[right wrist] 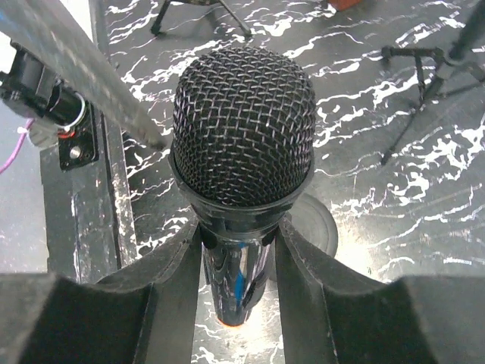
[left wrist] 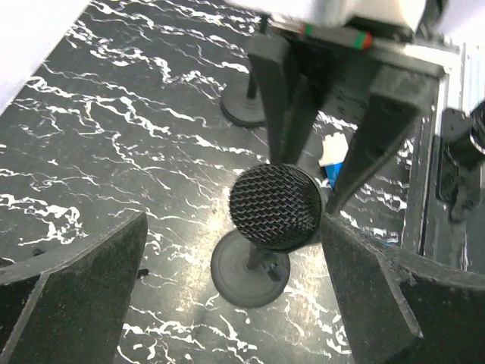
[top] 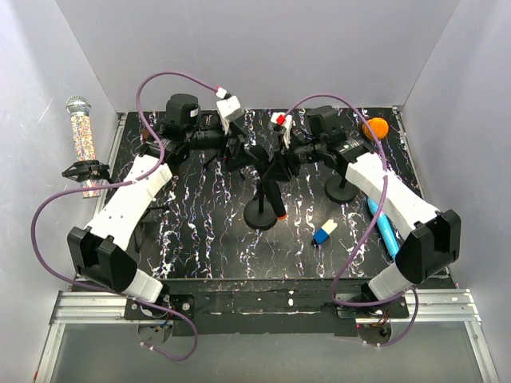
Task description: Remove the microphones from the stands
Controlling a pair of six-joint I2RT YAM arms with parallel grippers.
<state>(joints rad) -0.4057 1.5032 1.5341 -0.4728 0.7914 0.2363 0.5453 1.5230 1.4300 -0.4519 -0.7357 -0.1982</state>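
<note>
Microphone (right wrist: 242, 129) one between two right fingers (right wrist: 173, 303)

Off to the left of the black, white-veined tabletop (top: 200, 231) there's a glittery microphone (top: 84, 144) with a silver mesh head held up in front of the white wall, and a little black tripod clip (top: 86, 171) sits at its lower end. On the right side of the tabletop you've got a black round-base stand (top: 341, 189), a small blue-and-white block (top: 323, 233) near it toward the front edge, and a light-blue stick-shaped thing (top: 383, 227) lying half hidden further right. The back right corner has an orange ball-looking thing (top: 375, 127), can't tell what it's attached to.
</note>
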